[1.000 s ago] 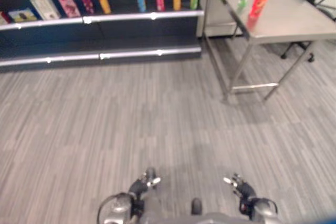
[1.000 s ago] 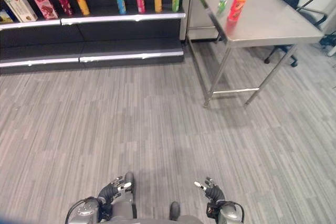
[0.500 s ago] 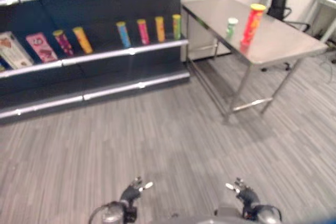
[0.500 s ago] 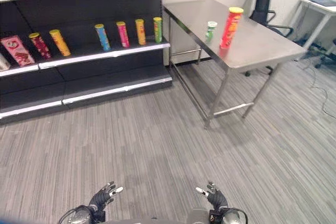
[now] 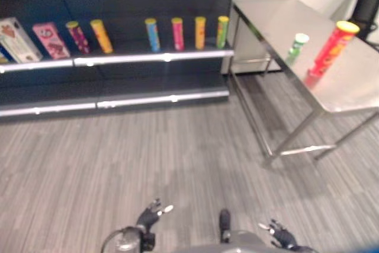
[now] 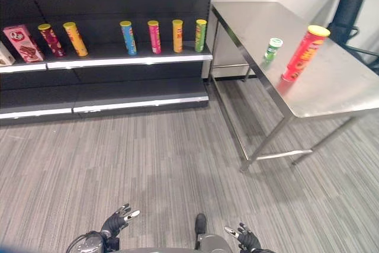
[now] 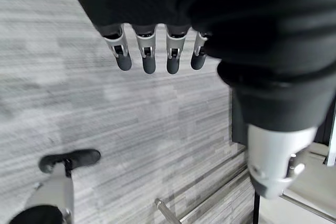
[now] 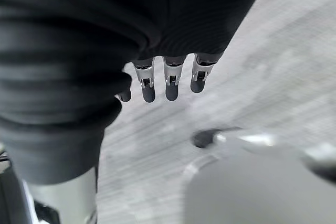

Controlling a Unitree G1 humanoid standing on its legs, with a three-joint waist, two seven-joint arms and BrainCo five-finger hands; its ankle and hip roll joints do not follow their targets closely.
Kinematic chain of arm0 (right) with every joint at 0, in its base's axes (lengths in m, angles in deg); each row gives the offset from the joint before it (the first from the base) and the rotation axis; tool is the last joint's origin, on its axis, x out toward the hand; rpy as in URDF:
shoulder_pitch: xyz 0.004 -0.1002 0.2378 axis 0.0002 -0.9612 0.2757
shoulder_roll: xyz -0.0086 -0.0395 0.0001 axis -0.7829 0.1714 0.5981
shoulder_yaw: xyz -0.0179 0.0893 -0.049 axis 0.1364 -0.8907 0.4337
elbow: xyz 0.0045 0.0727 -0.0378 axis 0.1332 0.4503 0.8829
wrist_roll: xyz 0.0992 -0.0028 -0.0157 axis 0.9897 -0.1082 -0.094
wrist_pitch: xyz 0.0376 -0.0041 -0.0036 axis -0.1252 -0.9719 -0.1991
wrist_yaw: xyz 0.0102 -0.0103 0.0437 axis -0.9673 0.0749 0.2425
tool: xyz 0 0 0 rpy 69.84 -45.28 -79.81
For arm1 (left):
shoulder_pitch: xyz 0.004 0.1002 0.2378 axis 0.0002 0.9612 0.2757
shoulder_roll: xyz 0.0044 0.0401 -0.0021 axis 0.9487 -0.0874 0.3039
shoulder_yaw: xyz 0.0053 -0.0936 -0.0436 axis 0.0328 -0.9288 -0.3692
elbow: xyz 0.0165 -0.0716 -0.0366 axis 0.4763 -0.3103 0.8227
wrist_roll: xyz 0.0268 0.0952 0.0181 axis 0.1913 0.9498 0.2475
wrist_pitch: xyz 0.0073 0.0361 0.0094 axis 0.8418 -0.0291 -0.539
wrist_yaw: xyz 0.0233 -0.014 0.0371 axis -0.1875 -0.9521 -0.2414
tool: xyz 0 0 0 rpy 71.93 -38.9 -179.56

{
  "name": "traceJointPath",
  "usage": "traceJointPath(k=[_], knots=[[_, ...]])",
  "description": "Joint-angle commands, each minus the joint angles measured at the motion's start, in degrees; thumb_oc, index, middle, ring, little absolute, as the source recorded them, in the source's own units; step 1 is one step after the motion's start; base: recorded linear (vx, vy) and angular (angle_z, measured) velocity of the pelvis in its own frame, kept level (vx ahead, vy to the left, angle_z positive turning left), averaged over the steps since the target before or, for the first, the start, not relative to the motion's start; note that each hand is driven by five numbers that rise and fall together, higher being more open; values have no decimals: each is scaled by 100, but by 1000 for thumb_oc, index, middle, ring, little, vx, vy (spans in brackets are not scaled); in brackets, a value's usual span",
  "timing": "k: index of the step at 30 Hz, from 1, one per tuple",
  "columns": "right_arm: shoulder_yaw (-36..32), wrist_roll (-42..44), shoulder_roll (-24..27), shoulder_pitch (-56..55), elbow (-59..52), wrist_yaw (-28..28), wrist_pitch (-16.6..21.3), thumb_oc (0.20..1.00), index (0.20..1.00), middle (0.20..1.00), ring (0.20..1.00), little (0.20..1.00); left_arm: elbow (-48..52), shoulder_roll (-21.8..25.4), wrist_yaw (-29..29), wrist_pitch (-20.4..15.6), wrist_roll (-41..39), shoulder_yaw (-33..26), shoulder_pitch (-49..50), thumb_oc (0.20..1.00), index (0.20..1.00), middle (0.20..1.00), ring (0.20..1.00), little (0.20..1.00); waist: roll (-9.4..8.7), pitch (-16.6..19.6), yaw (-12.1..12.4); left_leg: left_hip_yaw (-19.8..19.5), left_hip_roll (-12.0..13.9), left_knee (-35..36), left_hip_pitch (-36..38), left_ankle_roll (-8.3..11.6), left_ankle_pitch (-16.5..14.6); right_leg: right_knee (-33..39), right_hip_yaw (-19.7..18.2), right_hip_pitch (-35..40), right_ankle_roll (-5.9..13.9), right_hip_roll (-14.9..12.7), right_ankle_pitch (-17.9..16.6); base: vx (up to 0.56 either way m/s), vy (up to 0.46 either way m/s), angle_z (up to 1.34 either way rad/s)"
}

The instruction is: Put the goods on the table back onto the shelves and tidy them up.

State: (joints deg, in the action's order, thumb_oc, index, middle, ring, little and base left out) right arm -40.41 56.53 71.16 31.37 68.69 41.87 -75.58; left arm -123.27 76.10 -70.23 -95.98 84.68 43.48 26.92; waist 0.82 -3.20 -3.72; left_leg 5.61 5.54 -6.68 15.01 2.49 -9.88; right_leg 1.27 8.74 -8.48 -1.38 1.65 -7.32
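Grey floor (image 6: pixel 148 170) lay between the dark shelves (image 6: pixel 106 60), lined with tubes (image 6: pixel 154 36), and the steel desk (image 6: pixel 331 87), where a tall red can (image 6: pixel 303 53) and a small green can (image 6: pixel 272 49) stood a short distance apart. Both robot hands, left (image 6: pixel 116 223) and right (image 6: pixel 246 240), hung low over the floor with fingers relaxed and holding nothing. By my reading the approach step was in hand, and the next move called for closing on the desk and reaching for a can.

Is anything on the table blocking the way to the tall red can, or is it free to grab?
Nothing visible blocks it. The tall red can stands upright on the steel table, with the small green can apart from it, on the shelf side. Both hands, left hand and right hand, hang open and empty, far back over the floor.
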Motion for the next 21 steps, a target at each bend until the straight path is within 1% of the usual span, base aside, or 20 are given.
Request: traceJointPath(k=[1,2,3,4,5,6,7,8,9,11,12,14,15,16,17,18,19,20,21], knots=[[-142,53,122,22,-311,-24,215,1000,1000,1000,1000,1000,252,125,21,-203,-15,102,-119,1000,1000,1000,1000,1000,-320,-8,-85,34,-187,-1107,-788,304,1479,373,-110,376,229,-555,-91,244,-255,-10],[-94,70,123,35,-386,-22,194,1000,1000,1000,1000,1000,263,109,24,-194,-35,92,-103,1000,1000,1000,1000,1000,-461,-89,-9,-8,-290,-1899,-1133,343,1385,373,-142,500,221,-617,-91,174,-271,-9],[-40,73,129,32,-445,-16,180,1000,1000,1000,1000,1000,277,115,23,-175,-63,93,-88,1000,1000,1000,1000,1000,-654,-207,93,-3,-397,-2795,-1483,408,1252,371,-188,615,222,-754,-128,126,-293,-12],[39,75,135,58,-519,-12,171,1000,1000,1000,1000,1000,246,129,-1,-162,-64,89,-98,1000,1000,1000,1000,1000,-810,-332,209,10,-479,-3490,-1844,450,1112,341,-216,721,212,-872,-156,191,-271,-28],[117,64,106,136,-611,-23,139,1000,1000,1000,1000,1000,190,210,-24,-154,-70,144,-153,1000,1000,1000,1000,1000,-833,-421,329,46,-403,-3410,-2227,411,1024,373,-299,885,176,-804,-68,233,-159,-34],[129,59,83,193,-597,-22,134,1000,1000,1000,1000,1000,154,238,-30,-148,-84,146,-180,1000,1000,1000,1000,1000,-731,-399,351,93,-225,-2802,-2289,325,1032,373,-313,895,156,-691,0,275,-63,-63],[121,53,91,212,-576,-18,145,1000,1000,1000,1000,1000,164,242,-23,-153,-89,163,-180,1000,1000,1000,1000,1000,-706,-369,394,163,-156,-2142,-2230,289,1137,373,-390,885,146,-659,9,247,39,-79],[144,47,71,216,-637,0,144,1000,1000,1000,1000,1000,163,245,-10,-159,-86,176,-169,1000,1000,1000,1000,1000,-613,-302,386,125,-42,-1339,-2148,220,1156,373,-421,845,153,-559,37,286,68,-80],[155,39,49,227,-675,14,133,1000,1000,1000,1000,1000,115,257,3,-156,-68,184,-176,1000,1000,1000,1000,1000,-520,-277,414,106,37,-405,-2132,179,1092,373,-457,898,172,-487,129,327,81,-56],[187,-10,15,222,-753,52,118,1000,1000,1000,1000,1000,104,301,26,-122,-34,196,-170,1000,1000,1000,1000,1000,-427,-248,547,-29,64,1117,-2151,53,1282,373,-584,1070,164,-406,287,286,66,-33],[186,-10,13,215,-760,52,115,1000,1000,1000,1000,1000,106,303,26,-120,-34,199,-168,1000,1000,1000,1000,1000,-431,-255,562,-14,61,1168,-2125,49,1338,373,-599,1065,164,-408,270,102,32,-8],[186,-10,13,215,-761,52,115,1000,1000,1000,1000,1000,106,303,26,-120,-34,199,-168,1000,1000,1000,1000,1000,-431,-256,563,-13,61,1168,-2124,49,1337,373,-600,1066,164,-408,270,-6,1,-35],[186,-10,13,215,-761,52,115,1000,1000,1000,1000,1000,106,303,26,-120,-34,199,-168,1000,1000,1000,1000,1000,-431,-256,563,-13,61,1168,-2124,49,1337,373,-600,1066,164,-408,270,392,214,-77],[201,-63,-8,254,-760,58,87,1000,1000,1000,1000,1000,52,336,33,-155,-39,30,-135,1000,1000,1000,1000,1000,-265,-103,594,-236,19,1168,-2317,78,1375,373,-867,1189,31,-367,340,391,214,-70],[201,-63,-7,255,-759,58,87,1000,1000,1000,1000,1000,51,335,33,-156,-39,29,-136,1000,1000,1000,1000,1000,-262,-83,605,-226,27,1168,-2338,79,1378,373,-879,1163,30,-362,331,501,345,-36],[185,-84,9,269,-717,40,105,1000,1000,1000,1000,1000,107,293,51,-191,-30,-63,-77,1000,1000,1000,1000,1000,-246,24,619,-219,-16,1168,-2276,83,1394,373,-860,1160,16,-472,260,185,199,-89],[134,-59,-23,247,-791,62,81,1000,1000,1000,1000,1000,104,311,40,-226,-45,-105,-48,1000,1000,1000,1000,1000,-263,64,610,-110,-42,1168,-2226,101,1413,373,-814,1217,11,-571,158,242,249,-121],[131,-62,-18,241,-739,51,84,1000,1000,1000,1000,1000,171,331,43,-228,-61,-120,-36,1000,1000,1000,1000,1000,-279,81,635,-96,-95,1168,-2183,103,1393,348,-779,1244,9,-629,129,248,247,-124],[136,-101,-32,212,-676,38,83,1000,1000,1000,1000,1000,189,313,13,-237,-96,-312,-28,1000,1000,1000,1000,1000,-287,103,680,-38,-207,1168,-2063,65,1340,-202,-645,1204,6,-792,87,240,243,-66]])
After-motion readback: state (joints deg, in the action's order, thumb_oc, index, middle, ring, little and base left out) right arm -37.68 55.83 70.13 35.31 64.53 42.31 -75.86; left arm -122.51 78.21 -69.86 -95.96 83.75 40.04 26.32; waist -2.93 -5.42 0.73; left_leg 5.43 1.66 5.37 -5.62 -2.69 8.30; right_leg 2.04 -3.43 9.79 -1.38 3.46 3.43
